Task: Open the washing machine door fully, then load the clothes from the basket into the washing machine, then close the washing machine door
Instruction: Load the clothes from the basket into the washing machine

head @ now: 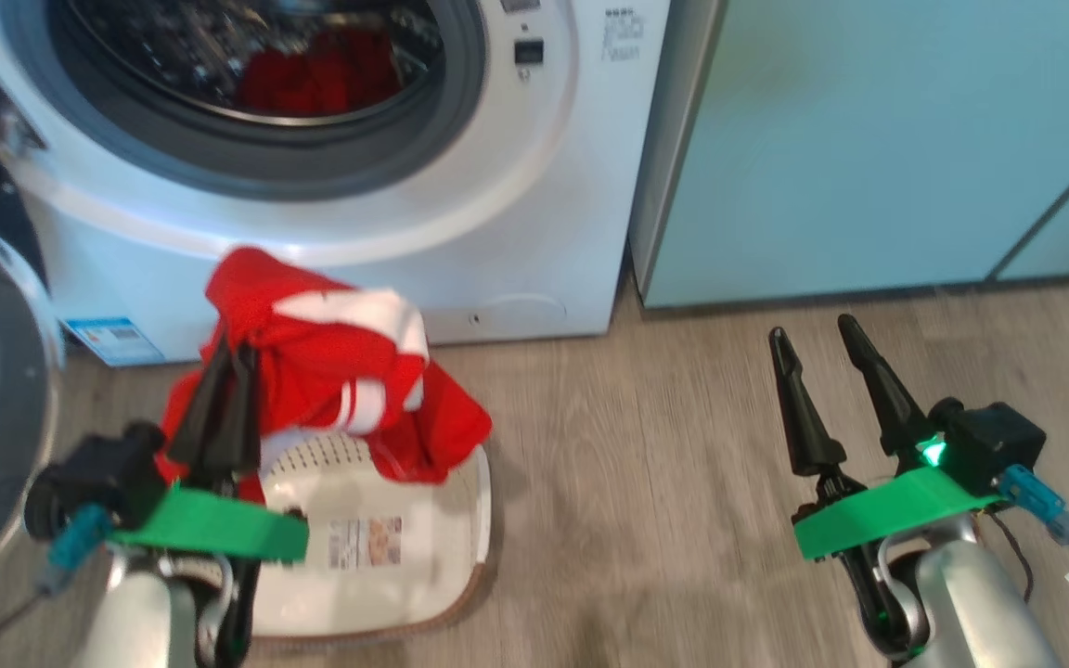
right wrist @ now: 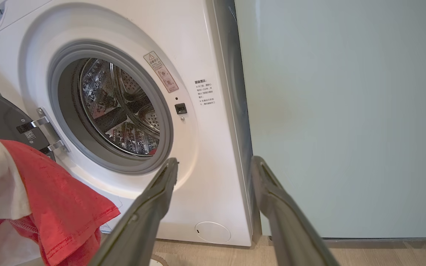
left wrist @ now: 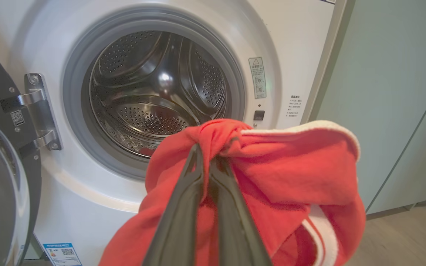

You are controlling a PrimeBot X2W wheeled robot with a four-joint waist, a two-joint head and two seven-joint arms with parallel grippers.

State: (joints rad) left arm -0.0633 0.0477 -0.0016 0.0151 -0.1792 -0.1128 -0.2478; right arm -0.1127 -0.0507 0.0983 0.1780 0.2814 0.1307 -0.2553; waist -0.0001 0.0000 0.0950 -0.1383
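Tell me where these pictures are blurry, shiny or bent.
Head view: slightly smeared, the floor and blue sticker soft. Left wrist view: bright glints on the steel drum. Right wrist view: the washer leans and bows, a wide-angle bend.

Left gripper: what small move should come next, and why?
Probably carry the left gripper forward into the perforated steel drum: its jaws are shut on the bright red fabric garment, lifted above the white perforated plastic basket, and the black-ringed round door stands open.
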